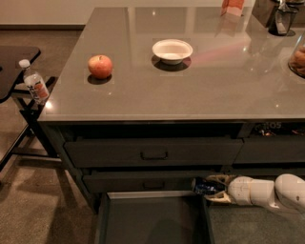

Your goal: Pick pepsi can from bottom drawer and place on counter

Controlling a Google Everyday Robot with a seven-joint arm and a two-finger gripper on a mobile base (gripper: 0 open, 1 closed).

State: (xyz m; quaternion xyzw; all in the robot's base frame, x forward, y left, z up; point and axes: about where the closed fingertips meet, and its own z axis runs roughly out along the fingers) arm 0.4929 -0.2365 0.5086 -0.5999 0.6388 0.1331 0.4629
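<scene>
The gripper's fingers (220,179) are closed around the pepsi can (203,186), one finger above it and one below. The can lies on its side between them, its end pointing away from the white arm (267,192), which reaches in from the right at the height of the fingers.

Just below and to the left of the fingers, the bottom drawer (152,220) stands pulled out. The can hangs clear of its dark floor, over its rear right corner. Directly behind the fingers is the front of the middle drawer (143,182), and above them is the top drawer (152,152) with its dark handle.

Well above the fingers, the glossy worktop (200,90) spreads across the cabinet. On it, up and to the left of the fingers, sit a red apple (100,66) and a white bowl (172,50), well apart from each other. At the far edge of the worktop, beyond the fingers, stand an orange object (232,6) and a dark vessel (281,19).

Far to the left of the fingers, beside the cabinet, a clear bottle (35,85) with a white cap shows at the edge of a small black side table (13,61).
</scene>
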